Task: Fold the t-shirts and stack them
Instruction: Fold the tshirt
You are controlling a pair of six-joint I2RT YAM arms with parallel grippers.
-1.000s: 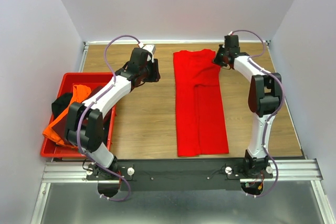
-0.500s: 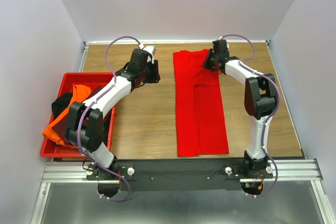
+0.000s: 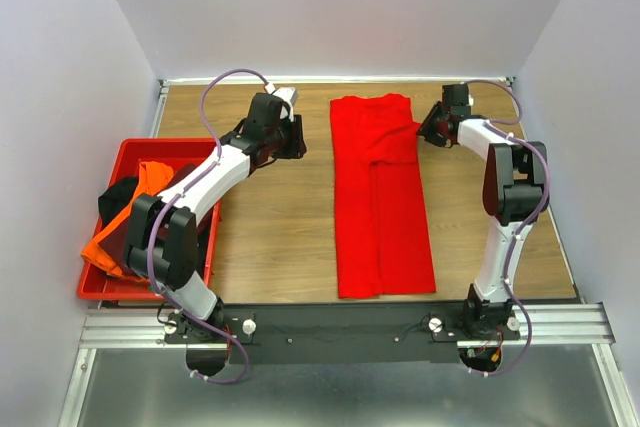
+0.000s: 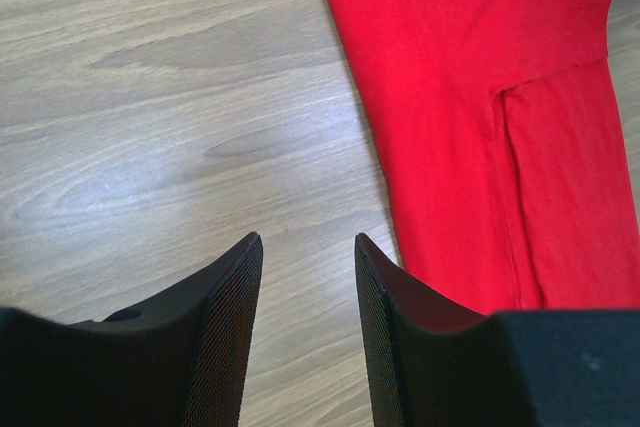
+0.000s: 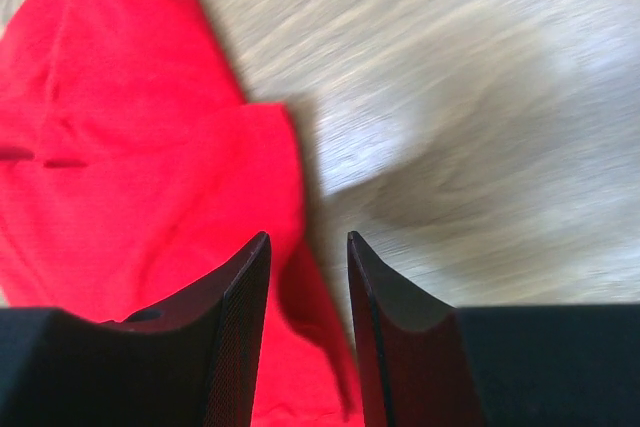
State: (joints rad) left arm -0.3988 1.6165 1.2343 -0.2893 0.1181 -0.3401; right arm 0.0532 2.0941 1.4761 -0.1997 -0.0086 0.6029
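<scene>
Red cloth runs down the middle of the wooden table (image 3: 270,227): the bright red t-shirt (image 3: 380,197) lies flat, folded lengthwise into a long narrow strip, collar end at the far side and hem toward the arm bases. A fold line shows down its near half.

Over on the left, the left gripper (image 3: 295,137) hangs above bare wood just beside the shirt's far left edge. From its wrist camera the left gripper (image 4: 305,247) has its fingers (image 4: 235,337) spread with a clear gap, nothing between them, only wood grain (image 4: 150,97) below and the red t-shirt (image 4: 470,117) off to the side.

On the right, the right gripper (image 3: 432,132) sits at the shirt's far right edge. Its wrist view is blurred, but the right gripper (image 5: 307,239) shows its fingers apart and holding nothing, poised over the border where the red t-shirt (image 5: 120,147) meets the table (image 5: 480,97).

At the left side of the table the red plastic crate (image 3: 130,147) holds the orange t-shirt (image 3: 150,179) and the black t-shirt (image 3: 115,197), bunched together and spilling over the crate's rim.
</scene>
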